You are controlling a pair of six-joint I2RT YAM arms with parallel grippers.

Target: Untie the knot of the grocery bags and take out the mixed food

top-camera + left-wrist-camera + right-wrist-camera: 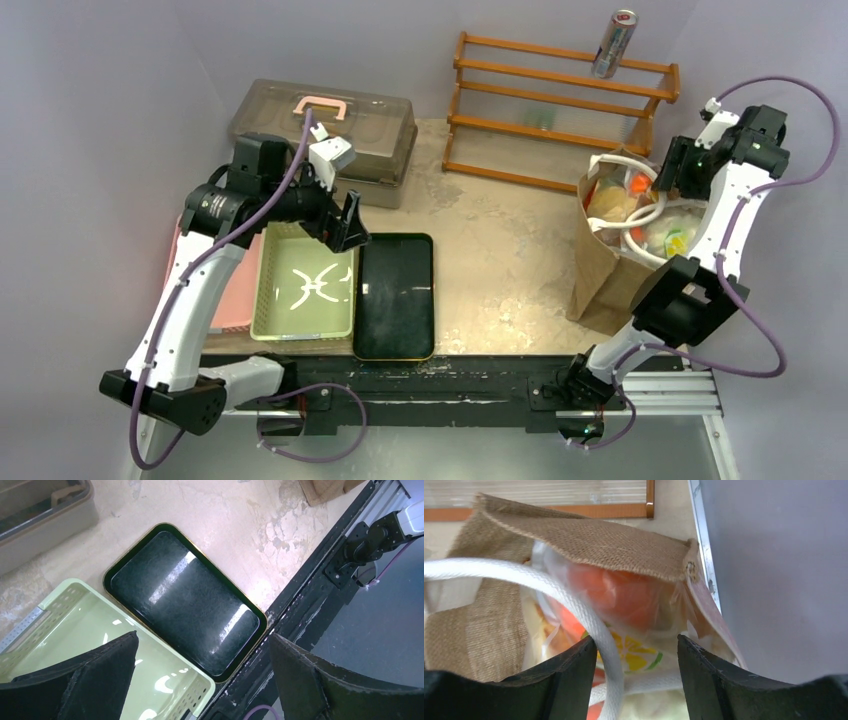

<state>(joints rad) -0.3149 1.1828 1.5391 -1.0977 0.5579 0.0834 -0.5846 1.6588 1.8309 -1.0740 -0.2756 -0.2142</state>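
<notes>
At the right end of the bench point(500, 250), the brown bag point(605, 275) stands upright with the clear plastic bag point(668, 236) of food tucked inside; an orange item point(624, 592) shows through it. The right claw point(636, 647) hangs over the bag's mouth, jaws apart, one white handle point(589, 617) running between them. The left claw point(202, 640) is spread wide above the green basket point(262, 290) and black tray point(395, 300).

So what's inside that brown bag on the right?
A crinkly clear plastic bag fills the mouth of the brown bag, with something orange and a yellow-printed packet showing through. White handles lie across it. Whatever sits deeper is hidden.
</notes>
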